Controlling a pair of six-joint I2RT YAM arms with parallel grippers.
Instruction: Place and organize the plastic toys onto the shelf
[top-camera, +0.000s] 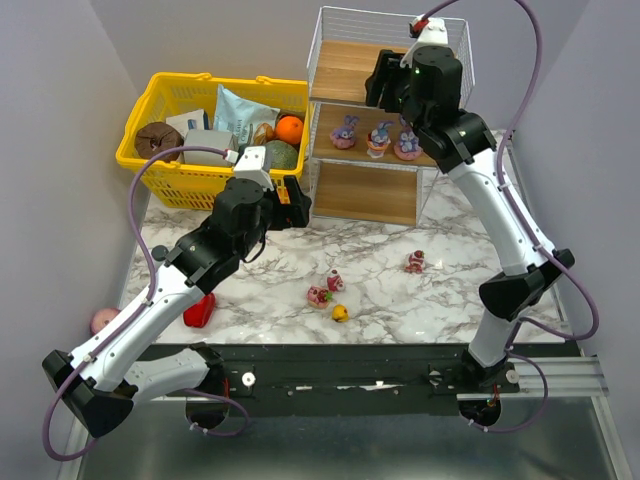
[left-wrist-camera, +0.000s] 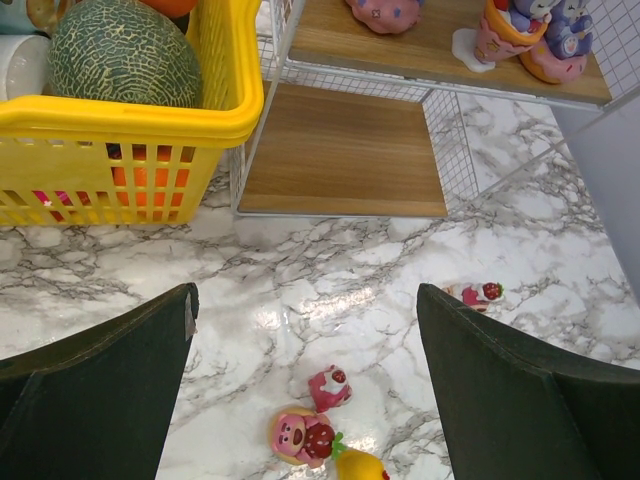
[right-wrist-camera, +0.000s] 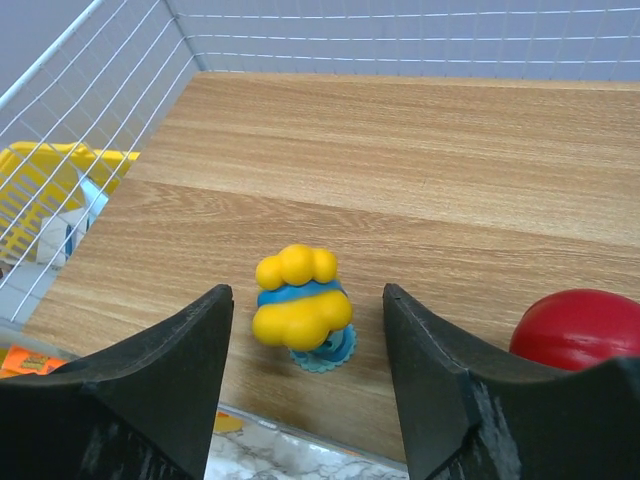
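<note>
one doll (right-wrist-camera: 301, 312) inside half-open right pincer (right-wrist-camera: 308, 291), untouched

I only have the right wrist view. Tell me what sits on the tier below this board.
Observer: The middle tier holds three toys in a row.
Operator: Count the toys on the table.
Observer: Four lie on the table: one to the right, three grouped nearer the middle.
Operator: Report the left gripper.
Observer: The left gripper is open, over the table in front of the basket.
</note>
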